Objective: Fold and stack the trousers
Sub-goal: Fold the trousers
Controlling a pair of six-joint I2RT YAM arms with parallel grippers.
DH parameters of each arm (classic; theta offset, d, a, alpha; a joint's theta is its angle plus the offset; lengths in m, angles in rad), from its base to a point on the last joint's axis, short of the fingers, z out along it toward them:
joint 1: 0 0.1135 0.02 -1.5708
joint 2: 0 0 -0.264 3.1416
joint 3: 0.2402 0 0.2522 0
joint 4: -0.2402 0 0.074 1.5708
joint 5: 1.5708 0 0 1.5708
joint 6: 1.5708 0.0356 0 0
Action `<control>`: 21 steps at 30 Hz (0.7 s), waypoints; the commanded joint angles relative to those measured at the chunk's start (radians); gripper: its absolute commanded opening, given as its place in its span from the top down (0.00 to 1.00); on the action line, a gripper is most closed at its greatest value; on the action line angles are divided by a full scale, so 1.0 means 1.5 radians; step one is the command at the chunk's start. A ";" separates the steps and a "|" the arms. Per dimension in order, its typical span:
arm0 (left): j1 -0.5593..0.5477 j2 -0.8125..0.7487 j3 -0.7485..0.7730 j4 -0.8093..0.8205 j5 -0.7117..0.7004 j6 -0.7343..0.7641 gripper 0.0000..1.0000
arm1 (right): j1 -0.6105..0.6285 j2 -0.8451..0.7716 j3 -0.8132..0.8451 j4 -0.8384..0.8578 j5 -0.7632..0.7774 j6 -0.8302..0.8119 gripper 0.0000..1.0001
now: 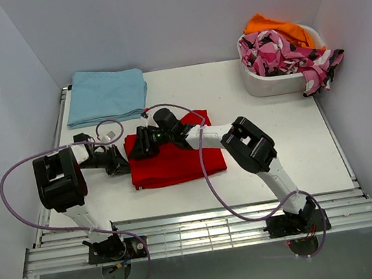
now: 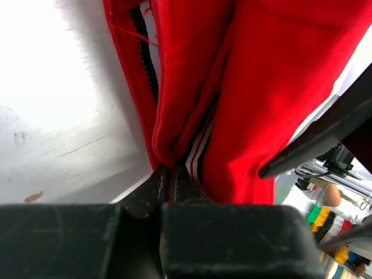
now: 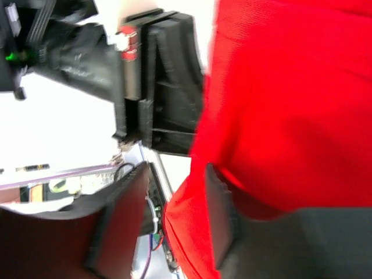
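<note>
No words, numbers, brand marks or signs can be read in any view. The trousers carry only plain white and black stripes, without lettering. Small coloured parts to the lower right of the left pincer are too blurred to read.

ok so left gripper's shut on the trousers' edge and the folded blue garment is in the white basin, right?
No. The light blue garment lies folded on the table at the far left, not in the white basin; the top external view shows it. The left gripper is shut on the edge of the trousers.
</note>
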 commanded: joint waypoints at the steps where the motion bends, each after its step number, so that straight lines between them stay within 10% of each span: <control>1: 0.018 -0.047 0.016 0.003 -0.011 0.004 0.87 | 0.012 -0.028 0.031 0.089 -0.054 -0.015 0.48; 9: 0.109 -0.092 0.104 -0.105 -0.082 0.058 0.54 | -0.026 -0.121 -0.024 0.091 -0.198 -0.130 0.26; 13: 0.156 -0.129 0.165 -0.182 -0.049 0.147 0.20 | -0.101 -0.216 -0.089 0.011 -0.291 -0.245 0.23; 16: 0.157 -0.146 0.216 -0.298 0.120 0.287 0.17 | -0.165 -0.274 -0.130 -0.154 -0.313 -0.403 0.23; 21: 0.039 -0.154 0.201 -0.357 0.228 0.302 0.46 | -0.239 -0.325 -0.202 -0.354 -0.322 -0.576 0.28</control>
